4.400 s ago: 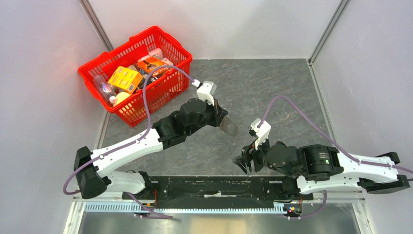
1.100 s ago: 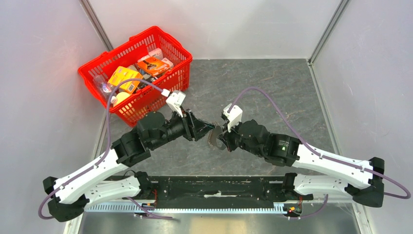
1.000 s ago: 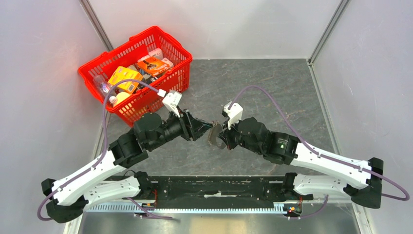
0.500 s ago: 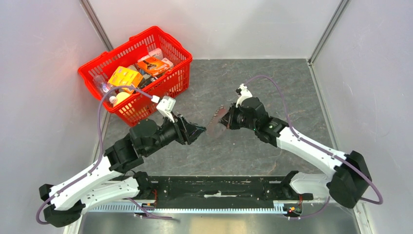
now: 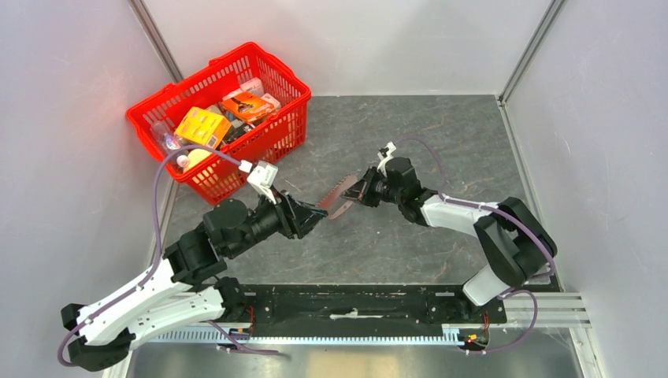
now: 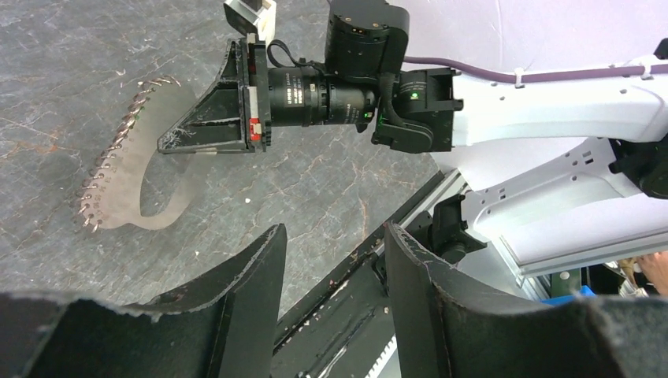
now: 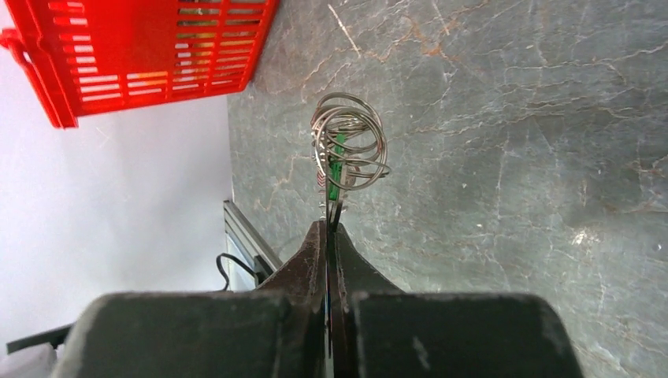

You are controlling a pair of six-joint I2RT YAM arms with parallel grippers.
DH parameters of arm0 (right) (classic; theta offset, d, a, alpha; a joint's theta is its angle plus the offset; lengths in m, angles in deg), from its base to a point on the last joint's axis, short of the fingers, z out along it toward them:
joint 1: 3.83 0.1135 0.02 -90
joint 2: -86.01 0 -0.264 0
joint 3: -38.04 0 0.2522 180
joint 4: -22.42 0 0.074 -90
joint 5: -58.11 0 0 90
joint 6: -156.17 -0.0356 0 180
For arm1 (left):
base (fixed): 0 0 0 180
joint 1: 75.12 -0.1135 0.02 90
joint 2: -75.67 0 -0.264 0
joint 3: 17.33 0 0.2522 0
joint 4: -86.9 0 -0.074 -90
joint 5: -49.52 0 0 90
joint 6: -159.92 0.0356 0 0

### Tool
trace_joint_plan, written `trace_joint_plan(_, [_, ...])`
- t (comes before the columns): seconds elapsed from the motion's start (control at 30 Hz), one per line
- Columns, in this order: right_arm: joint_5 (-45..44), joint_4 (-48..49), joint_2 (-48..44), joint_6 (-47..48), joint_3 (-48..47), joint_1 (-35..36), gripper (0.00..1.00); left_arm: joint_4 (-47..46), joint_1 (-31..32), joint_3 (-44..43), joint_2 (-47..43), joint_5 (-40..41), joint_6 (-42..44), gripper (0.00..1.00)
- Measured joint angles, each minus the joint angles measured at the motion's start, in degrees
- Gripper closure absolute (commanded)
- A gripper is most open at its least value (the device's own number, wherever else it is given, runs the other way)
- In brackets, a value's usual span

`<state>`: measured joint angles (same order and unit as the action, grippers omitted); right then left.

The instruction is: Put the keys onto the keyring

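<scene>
The keyring (image 5: 337, 198) is a grey oval loop with a wire coil along one edge, held above the table. My right gripper (image 5: 354, 193) is shut on one end of it. In the left wrist view the keyring (image 6: 110, 197) hangs from the right gripper (image 6: 163, 146), clear of the stone surface. Edge-on in the right wrist view, the keyring (image 7: 347, 142) shows as silvery coils past my right gripper (image 7: 329, 226). The green head of the keys (image 7: 339, 169) sits among those coils; I cannot tell whether it is threaded on. My left gripper (image 5: 312, 217) is open and empty, a short way left of the ring; its fingertips (image 6: 272, 236) hold nothing.
A red basket (image 5: 277, 84) full of packets stands at the back left, close behind the left arm. Pale walls close in both sides. A black rail (image 5: 354, 303) runs along the near edge.
The keyring went from the left gripper to the right one. Since then the left gripper has drawn back to the left, and the right gripper has swung the ring down and away.
</scene>
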<state>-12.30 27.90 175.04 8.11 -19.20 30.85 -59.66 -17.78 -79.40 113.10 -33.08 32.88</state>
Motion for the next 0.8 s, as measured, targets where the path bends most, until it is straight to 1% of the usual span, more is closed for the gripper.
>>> trace_joint_plan(0.33, [0.63,10.10,8.46,-6.64,3.87,-3.32,1.00,0.00,0.00,1.64,-0.24,-0.09,-0.02,0.45])
trace_joint_plan(0.43, [1.33,13.40,11.58,-8.79,5.29,-4.44,0.95,-0.02,0.00,1.88,-0.20,-0.22,-0.02,0.45])
trace_joint_plan(0.47, [1.55,14.21,12.31,-9.44,5.73,-4.72,0.91,-0.02,0.00,1.90,-0.20,-0.22,-0.02,0.45])
trace_joint_plan(0.53, [1.97,16.28,13.75,-10.75,6.84,-5.40,0.78,-0.04,0.00,2.01,-0.20,-0.22,-0.02,0.44])
trace_joint_plan(0.6, [2.64,18.01,14.88,-11.78,7.61,-5.86,0.62,-0.04,0.00,2.16,-0.20,-0.22,-0.02,0.45])
trace_joint_plan(0.63, [2.82,18.43,15.19,-12.24,7.82,-6.01,0.55,-0.04,0.00,2.23,-0.20,-0.22,-0.02,0.45])
trace_joint_plan(0.67, [2.91,18.71,15.39,-12.46,8.04,-6.10,0.50,-0.04,0.00,2.27,-0.20,-0.22,-0.02,0.45])
trace_joint_plan(0.8, [3.23,20.26,15.41,-12.85,9.01,-6.36,0.36,-0.07,0.00,2.34,0.07,-0.24,-0.02,0.45])
